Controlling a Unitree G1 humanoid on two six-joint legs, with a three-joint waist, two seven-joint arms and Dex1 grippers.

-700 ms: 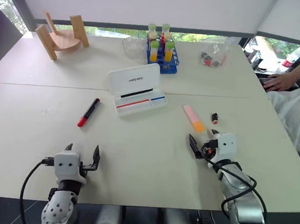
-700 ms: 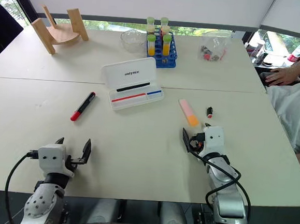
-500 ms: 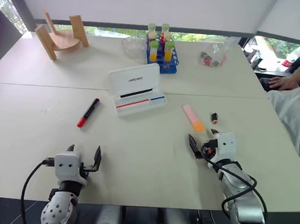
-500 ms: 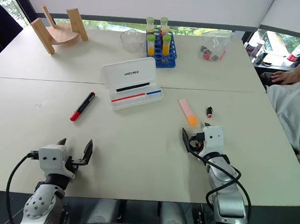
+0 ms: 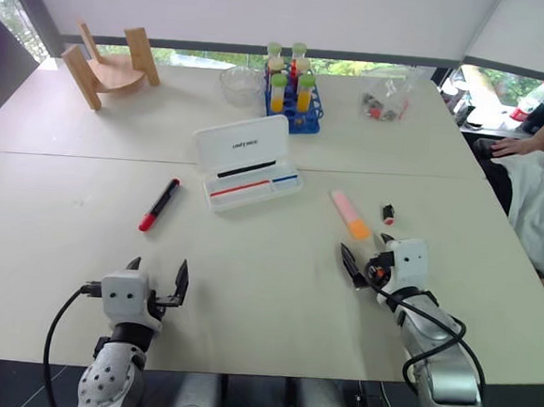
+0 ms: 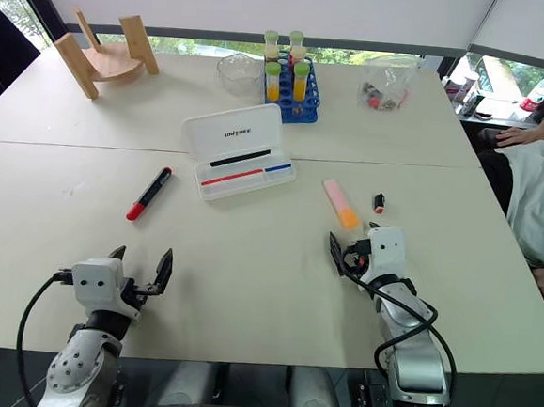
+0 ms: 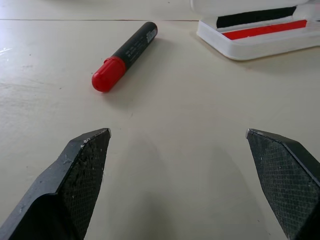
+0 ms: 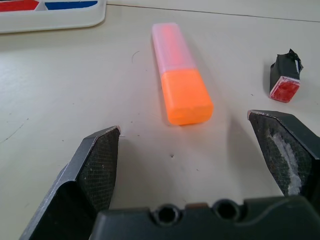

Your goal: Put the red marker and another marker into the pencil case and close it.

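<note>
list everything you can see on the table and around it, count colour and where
table: 1, off-white, under everything
pencil case: 1, white, open, centre of the table
red marker: 1, black with red end, left of the case
highlighter: 1, pale pink with orange end, right of the case
small cap-like piece: 1, black and red, right of the highlighter
tube rack: 1, blue, green-capped tubes, behind the case
clear bowl: 1, left of the rack
clear bag: 1, small items inside, far right
wooden stand: 1, far left
person's hand: 1, right edge
left gripper: black fingers, open, near left
right gripper: black fingers, open, just short of the highlighter
</note>
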